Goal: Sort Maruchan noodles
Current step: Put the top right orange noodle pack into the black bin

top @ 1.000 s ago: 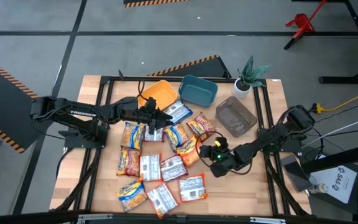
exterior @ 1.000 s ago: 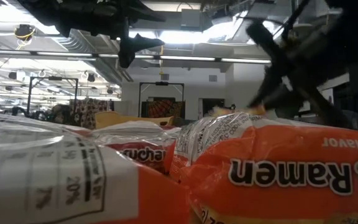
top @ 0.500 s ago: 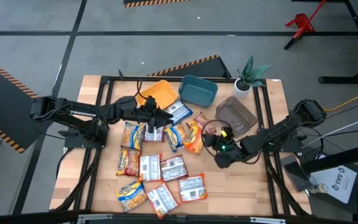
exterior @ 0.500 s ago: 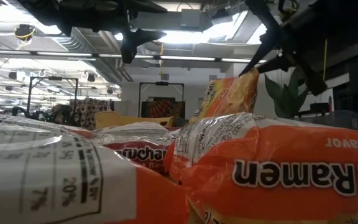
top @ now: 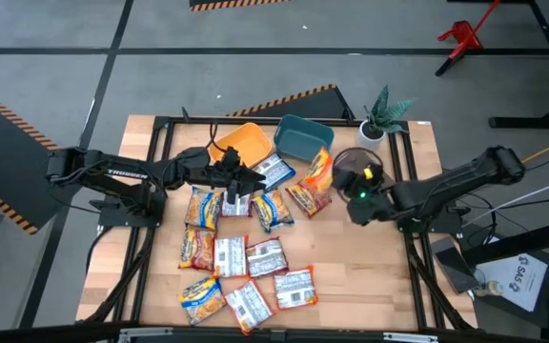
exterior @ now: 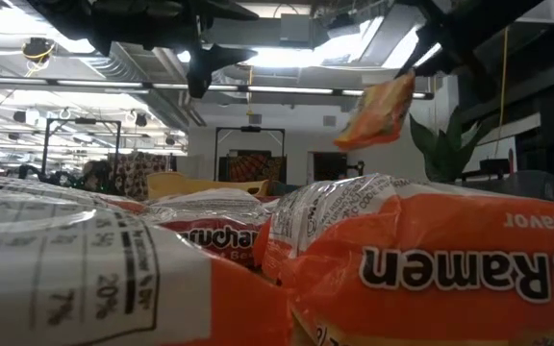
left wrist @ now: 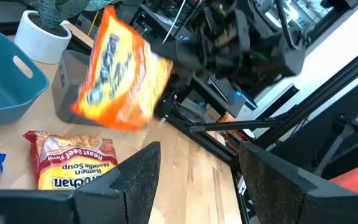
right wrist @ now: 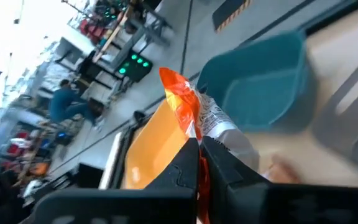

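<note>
Twelve noodle packets in play, and one of them is up in the air. The right arm (top: 446, 186) reaches in high from the right edge of the bench (top: 370, 276), stretched long across towards the bins. The right jaws are pinched tight on the edge of an orange packet (top: 319, 171), which hangs clear above the bench. From overhead it sits between the teal bin (top: 303, 138) and the grey bin (top: 375, 186), just beside the grey one.

The left arm (top: 122, 176) comes in from the left edge, running level over the bench. The left jaws stand wide apart with nothing between them, poised above the upper end of the packet spread, near the yellow bin (top: 246, 141).

Now the count. Eleven loose packets (top: 229, 255) lie on the bench, some face up in yellow-and-blue, red or orange, some showing their white backs. They spread in a loose cluster from the bins down to the near edge. Three bins, one of each colour, line the far side, and one potted plant (top: 381, 114) stands at the far right corner.
</note>
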